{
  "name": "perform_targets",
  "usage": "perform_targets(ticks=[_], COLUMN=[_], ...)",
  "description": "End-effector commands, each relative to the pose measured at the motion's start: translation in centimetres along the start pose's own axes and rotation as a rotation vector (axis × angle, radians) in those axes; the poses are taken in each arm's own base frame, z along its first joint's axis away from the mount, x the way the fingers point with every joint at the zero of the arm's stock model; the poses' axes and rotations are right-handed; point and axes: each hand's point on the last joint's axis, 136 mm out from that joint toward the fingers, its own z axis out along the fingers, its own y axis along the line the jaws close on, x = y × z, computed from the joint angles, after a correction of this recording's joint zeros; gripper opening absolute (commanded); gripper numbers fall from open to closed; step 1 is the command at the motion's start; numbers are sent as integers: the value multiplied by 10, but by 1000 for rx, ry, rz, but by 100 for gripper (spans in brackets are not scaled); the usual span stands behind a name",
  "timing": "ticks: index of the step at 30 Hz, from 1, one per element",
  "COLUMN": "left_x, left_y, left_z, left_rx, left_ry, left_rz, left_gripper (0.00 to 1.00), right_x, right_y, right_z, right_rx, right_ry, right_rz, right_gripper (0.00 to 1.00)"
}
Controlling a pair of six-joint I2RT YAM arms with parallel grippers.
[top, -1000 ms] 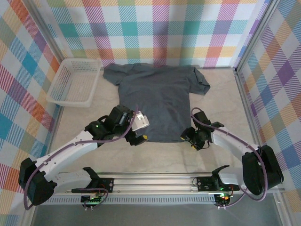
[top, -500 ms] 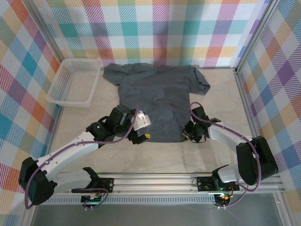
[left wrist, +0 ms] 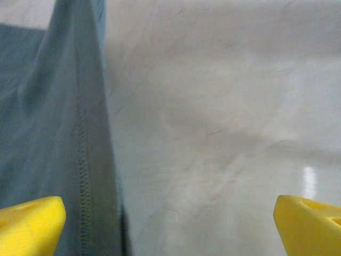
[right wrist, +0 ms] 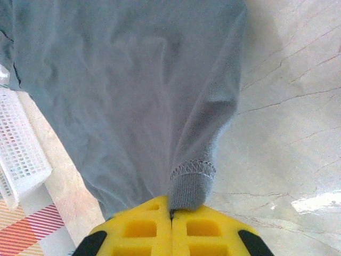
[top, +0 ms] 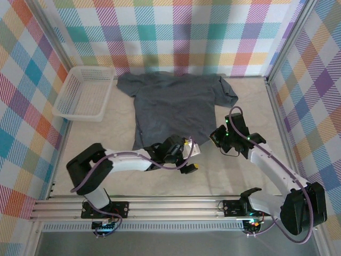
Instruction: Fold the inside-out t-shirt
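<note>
Folding looks barely begun: slate blue-grey soft cloth t-shirt [top: 178, 106] lies mostly flat on the pale marbled counter [top: 250, 101], no fold made yet, right pincer [right wrist: 171, 216] clamped on its near hem corner, left pincer [left wrist: 170, 224] gaping wide over the hem edge, gripping nothing.

Walls: you've got loud pastel plaid panels on three sides, namely the back wall [top: 181, 32], left wall [top: 26, 90] and right wall [top: 314, 96].
Frame: plain metal posts [top: 53, 40] run up the corners where the panels meet.
Tabletop [top: 256, 106]: pale beige with a marble look; thin dark veins show in your wrist views.
Near edge: a silver slotted rail [top: 176, 205] runs right across the front.
Light: soft and even for you, hardly any shadows, just one white glare patch [right wrist: 319, 202] on the stone.
</note>
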Motion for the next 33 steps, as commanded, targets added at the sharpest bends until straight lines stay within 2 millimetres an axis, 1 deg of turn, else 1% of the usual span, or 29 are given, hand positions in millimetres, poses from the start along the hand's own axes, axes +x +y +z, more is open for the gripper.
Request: perform_targets(ticks=[1, 2, 4, 7, 9, 10, 11, 13, 16, 18, 19, 21, 22, 23, 25, 28, 31, 33], left_x=[-40, -38, -37, -46, -44, -40, -36, -35, -47, -54, -55, -51, -48, -45, -40, -35, -28, -24], left_y=[42, 43, 43, 38, 41, 45, 47, 45, 32, 29, 29, 36, 44, 51, 61, 57, 46, 46], left_z=[4, 5, 1, -22, -34, -37, -37, -37, -31, -23, -18, -10, -5, -2, 4, 12, 19, 22], left_rx=[-209, -213, -187, -112, -100, -112, -115, -93, 9, 38, 41, 8, -33, -72, -109, -61, 2, 1], left_ry=[-123, -120, -132, -189, -182, -163, -144, -136, -170, -185, -188, -175, -161, -145, -126, -109, -89, -72], left_rz=[-2, 3, -6, -9, -17, -19, -14, -9, -19, -39, -43, -50, -54, -59, -70, -82, -79, -89], left_gripper=[100, 100, 100, 100, 100, 99, 98, 92, 76, 76, 78, 80, 79, 77, 66, 67, 77, 82], right_x=[3, 3, 3, 1, 1, 2, 2, 4, 5, 5, 4, 3, 4, 4, 4, 3, 2, 1], right_y=[4, 5, 3, -6, -6, -5, -3, 1, 5, 7, 7, 8, 7, 7, 5, 6, 7, 9], right_z=[-8, -9, -10, -11, -10, -9, -8, -6, -5, -5, -5, -7, -7, -7, -7, -7, -7, -7], right_rx=[-1, -6, -3, 31, 31, 22, 16, 0, -9, -11, -11, -12, -6, -6, 1, 4, 6, 6], right_ry=[20, 23, 18, 3, 9, 15, 21, 36, 47, 48, 47, 43, 44, 42, 45, 40, 39, 36], right_rz=[10, 7, -2, -10, -10, -14, -13, -16, -12, -12, -12, -14, -14, -16, -13, -12, -18, -25], right_gripper=[0, 0, 0, 0, 0, 0, 0, 0, 0, 0, 0, 0, 0, 0, 0, 0, 0, 0])
